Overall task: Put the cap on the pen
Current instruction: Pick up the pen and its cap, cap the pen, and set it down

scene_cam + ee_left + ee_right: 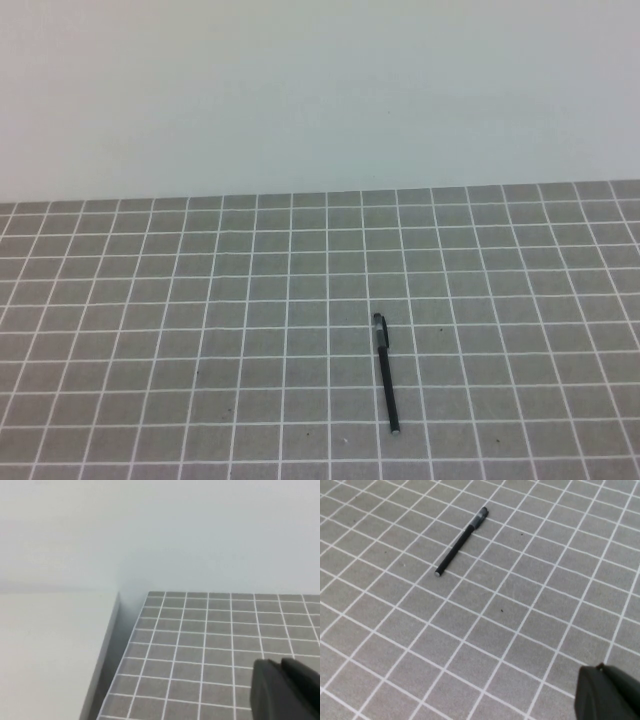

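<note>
Pen (386,372) on table (150,350), right of centre

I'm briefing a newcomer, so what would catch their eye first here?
A lone black pen lies on the grey gridded table, right of centre and toward the robot's side in the high view. Neither arm shows there; a dark part of the left gripper shows in its wrist view by a table edge, and of the right gripper in its own, some way from the pen.
</note>
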